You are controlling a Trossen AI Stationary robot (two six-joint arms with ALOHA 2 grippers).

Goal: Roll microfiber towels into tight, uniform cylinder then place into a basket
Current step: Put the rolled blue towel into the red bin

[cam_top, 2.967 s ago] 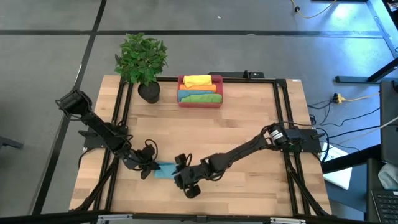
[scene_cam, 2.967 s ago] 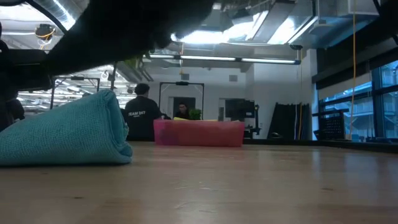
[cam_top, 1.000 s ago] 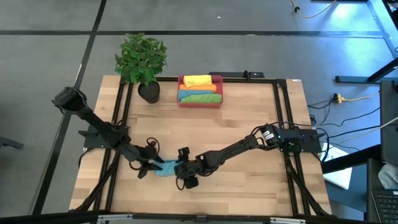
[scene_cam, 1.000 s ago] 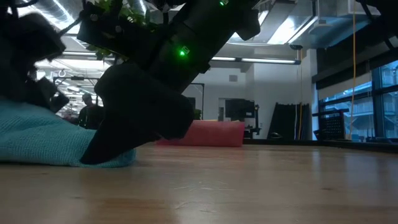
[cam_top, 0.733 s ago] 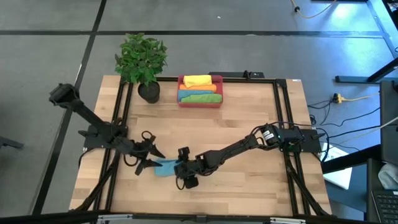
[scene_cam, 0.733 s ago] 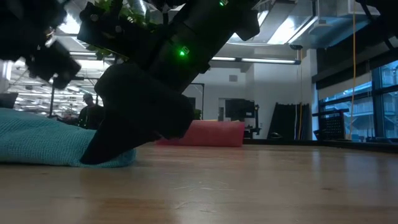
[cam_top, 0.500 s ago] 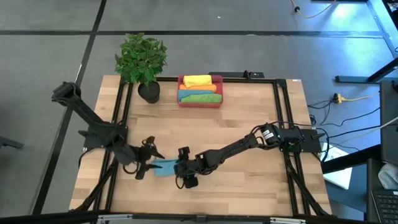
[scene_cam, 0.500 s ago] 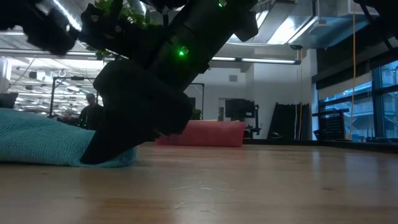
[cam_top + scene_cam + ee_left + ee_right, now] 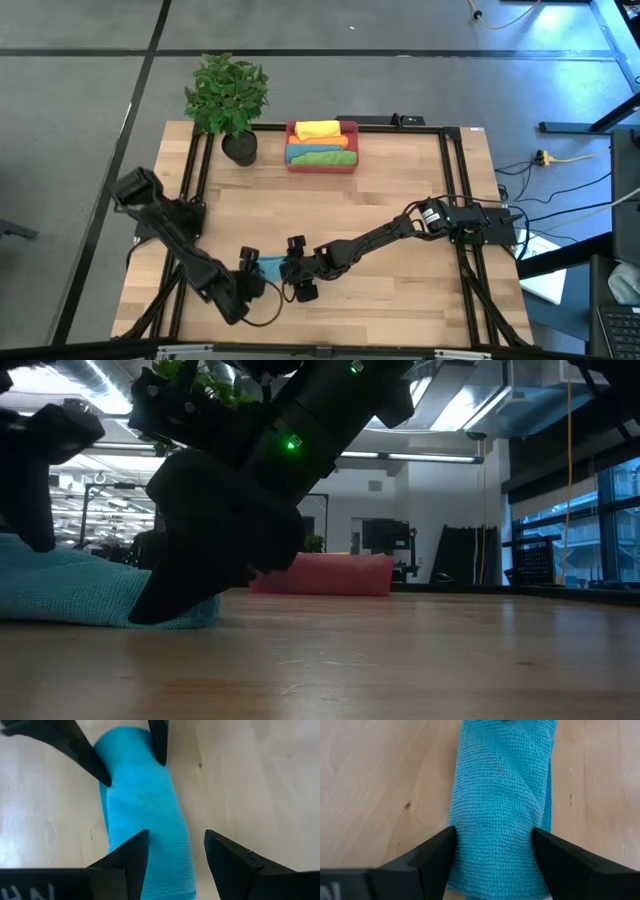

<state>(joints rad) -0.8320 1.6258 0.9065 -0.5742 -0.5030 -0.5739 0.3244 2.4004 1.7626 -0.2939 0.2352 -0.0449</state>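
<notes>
A pale wooden tabletop with a black frame along its sides stands on a grey floor crossed by dark lines; at the tabletop's far left corner a leafy green plant grows in a black pot; cables trail over the floor on the right, near a yellow plug; from table height, a room with ceiling lights, tall windows at right, and a doorway lies behind.
</notes>
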